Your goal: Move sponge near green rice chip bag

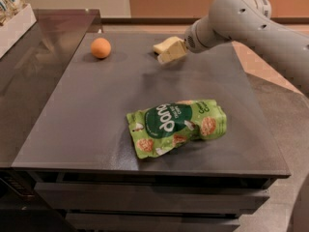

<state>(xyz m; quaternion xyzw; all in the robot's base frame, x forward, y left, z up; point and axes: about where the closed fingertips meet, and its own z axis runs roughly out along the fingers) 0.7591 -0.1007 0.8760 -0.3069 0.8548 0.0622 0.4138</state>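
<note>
**Sponge at the far edge, gripper at it**

Camera view: the sponge (pixel 165 44) is at the far side of the worktop (pixel 87 120), well apart from the green rice chip bag (pixel 177 126). My gripper (pixel 174 52) is right against it, but I cannot tell whether it has closed on it. I judge the sponge light and squashy, best taken gently across its curved sides.

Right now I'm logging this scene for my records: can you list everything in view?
sponge: one, pale yellow, far middle of the table, at the gripper
green rice chip bag: one, green, lying flat toward the near edge
orange fruit: one, orange, far left of the table
table: one, dark grey, centre of view
bin: one, white, far left, holding packets
gripper: one, pale, against the sponge
arm: one, light grey, reaching in from the right
</note>
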